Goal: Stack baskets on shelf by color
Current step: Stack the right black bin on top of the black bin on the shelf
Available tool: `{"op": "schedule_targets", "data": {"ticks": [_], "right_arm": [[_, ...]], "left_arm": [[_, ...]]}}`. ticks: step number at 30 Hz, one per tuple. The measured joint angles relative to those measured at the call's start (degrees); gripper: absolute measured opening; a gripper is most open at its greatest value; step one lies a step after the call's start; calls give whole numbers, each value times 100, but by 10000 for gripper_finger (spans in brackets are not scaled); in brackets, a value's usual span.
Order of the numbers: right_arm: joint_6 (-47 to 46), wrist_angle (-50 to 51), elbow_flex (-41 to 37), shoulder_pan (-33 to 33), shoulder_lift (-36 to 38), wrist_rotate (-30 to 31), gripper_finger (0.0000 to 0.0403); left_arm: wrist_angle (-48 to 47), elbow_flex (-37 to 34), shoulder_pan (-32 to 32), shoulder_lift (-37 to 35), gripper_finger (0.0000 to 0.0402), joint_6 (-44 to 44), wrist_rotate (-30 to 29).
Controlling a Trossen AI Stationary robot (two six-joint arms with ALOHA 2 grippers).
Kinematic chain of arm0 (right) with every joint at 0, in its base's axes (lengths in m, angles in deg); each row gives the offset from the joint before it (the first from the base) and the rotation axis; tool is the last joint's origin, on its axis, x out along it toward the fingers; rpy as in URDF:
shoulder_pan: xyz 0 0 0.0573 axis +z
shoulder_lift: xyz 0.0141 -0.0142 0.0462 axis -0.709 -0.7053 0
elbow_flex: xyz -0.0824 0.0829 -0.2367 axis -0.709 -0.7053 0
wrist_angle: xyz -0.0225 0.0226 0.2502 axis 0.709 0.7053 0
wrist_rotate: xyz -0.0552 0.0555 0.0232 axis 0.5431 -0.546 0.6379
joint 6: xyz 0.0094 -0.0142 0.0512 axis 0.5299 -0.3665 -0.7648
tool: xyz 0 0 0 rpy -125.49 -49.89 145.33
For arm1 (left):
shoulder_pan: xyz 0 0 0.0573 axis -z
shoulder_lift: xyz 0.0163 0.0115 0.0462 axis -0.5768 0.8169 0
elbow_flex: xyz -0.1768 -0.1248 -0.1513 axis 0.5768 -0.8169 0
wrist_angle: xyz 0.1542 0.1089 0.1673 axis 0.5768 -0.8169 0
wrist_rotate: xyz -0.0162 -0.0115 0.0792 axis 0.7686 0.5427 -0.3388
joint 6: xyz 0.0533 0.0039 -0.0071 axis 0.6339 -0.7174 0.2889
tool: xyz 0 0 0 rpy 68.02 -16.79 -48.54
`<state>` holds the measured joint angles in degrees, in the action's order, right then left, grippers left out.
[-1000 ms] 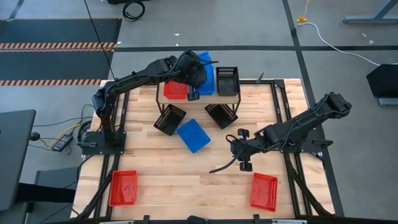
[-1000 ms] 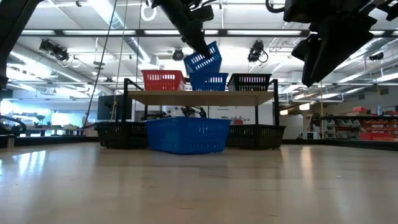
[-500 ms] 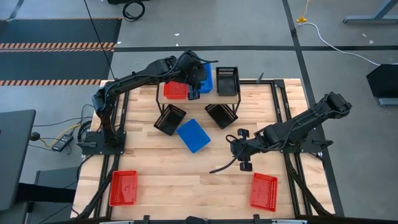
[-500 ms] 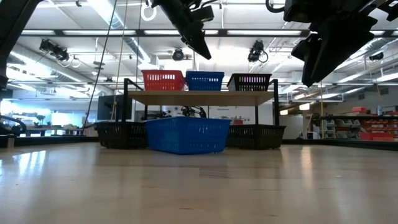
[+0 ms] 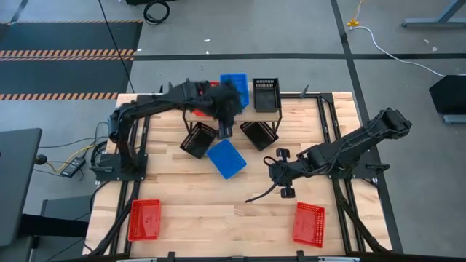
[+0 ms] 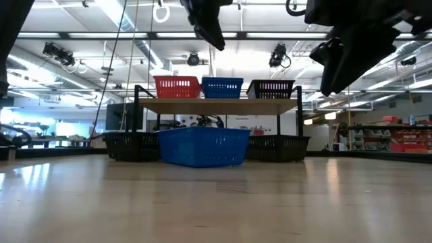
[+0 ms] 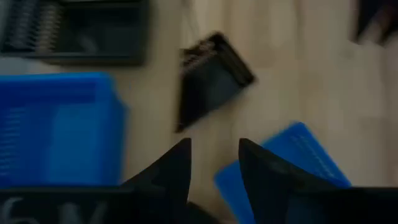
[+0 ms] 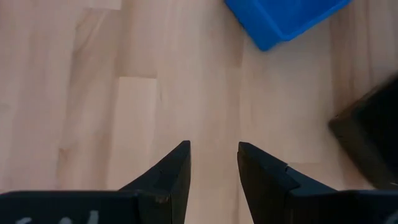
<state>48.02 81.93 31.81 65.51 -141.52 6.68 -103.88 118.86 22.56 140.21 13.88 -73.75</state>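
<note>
The shelf (image 6: 216, 106) carries a red basket (image 6: 177, 87), blue baskets (image 6: 222, 88) nested as one, and a black basket (image 6: 271, 89), all resting on their bases. On the table lie a blue basket (image 5: 226, 159), two black baskets (image 5: 199, 140) (image 5: 257, 135) and two red ones (image 5: 144, 219) (image 5: 309, 223). My left gripper (image 5: 223, 129) is open and empty, just off the shelf's near edge, above the table. My right gripper (image 5: 280, 175) hovers open over bare wood, right of the loose blue basket.
The left arm hides most of the shelf's red basket in the high view. The black baskets on the table lie half under the shelf's near side. Bare wood (image 5: 211, 207) stretches between the two red baskets near the table's near edge.
My left gripper lowered a tilted blue basket into the blue one on the shelf and let go. The basket now sits nested and level. The gripper then drew back toward the table's near edge, past the shelf's front. The right arm barely moved.
</note>
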Motion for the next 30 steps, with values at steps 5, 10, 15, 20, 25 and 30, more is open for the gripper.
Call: {"op": "schedule_targets", "data": {"ticks": [5,10,15,20,25,30], "right_arm": [[24,-62,-130,-187,-96,423,137],[325,-189,-392,-432,-292,615,137],[888,-442,-451,-766,-374,781,137],[1971,-973,-449,-1124,-374,953,143],[2566,-981,-447,-1602,-374,952,173],[2816,-901,-447,-1983,-374,922,219]], "left_arm": [[435,-602,512,-247,119,-225,4],[1762,-2122,846,-1219,91,-597,-2],[3402,-4011,1035,-2657,67,-1067,-18],[5141,-5751,1292,-3910,60,-1481,-30],[6048,-7033,1611,-4755,65,-1730,-220],[6569,-7709,1971,-5197,63,-1805,-435]]}}
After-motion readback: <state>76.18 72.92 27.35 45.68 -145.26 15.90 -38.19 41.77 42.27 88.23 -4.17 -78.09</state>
